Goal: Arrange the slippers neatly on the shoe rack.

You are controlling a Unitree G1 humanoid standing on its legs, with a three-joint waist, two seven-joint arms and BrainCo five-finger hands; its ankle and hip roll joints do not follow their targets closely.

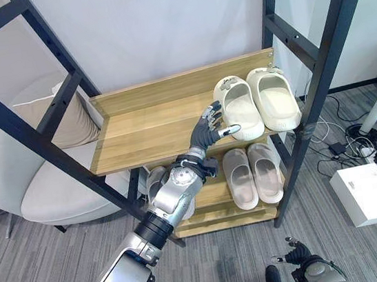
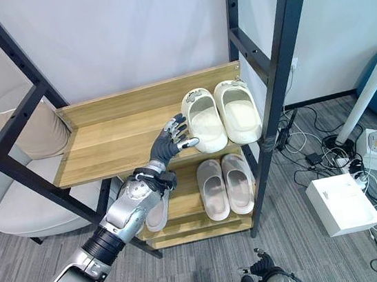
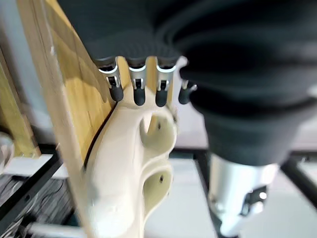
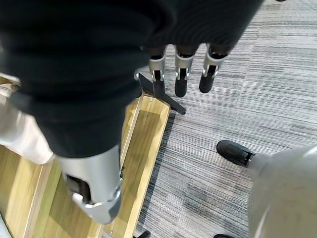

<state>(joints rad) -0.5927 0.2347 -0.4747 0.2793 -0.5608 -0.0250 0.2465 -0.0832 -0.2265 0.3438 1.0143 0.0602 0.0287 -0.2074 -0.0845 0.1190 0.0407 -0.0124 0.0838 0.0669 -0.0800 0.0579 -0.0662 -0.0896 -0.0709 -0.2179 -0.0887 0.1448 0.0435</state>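
Nudging the cream slipper (image 1: 238, 108) beside its mate (image 1: 274, 97) on the shoe rack's top shelf (image 1: 146, 127), the left robot hand (image 1: 209, 130) is touching it with straight, unclosed fingers. The right robot hand (image 1: 297, 254) is hanging relaxed. Pushing harder risks skewing the pair.

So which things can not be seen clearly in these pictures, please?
- Whether the left hand touches the cream slipper: the eye views leave it open, the left wrist view is blurred.
- The grey slipper on the lower shelf: the left arm covers most of it.
- The right hand: small at the bottom edge of the eye views.
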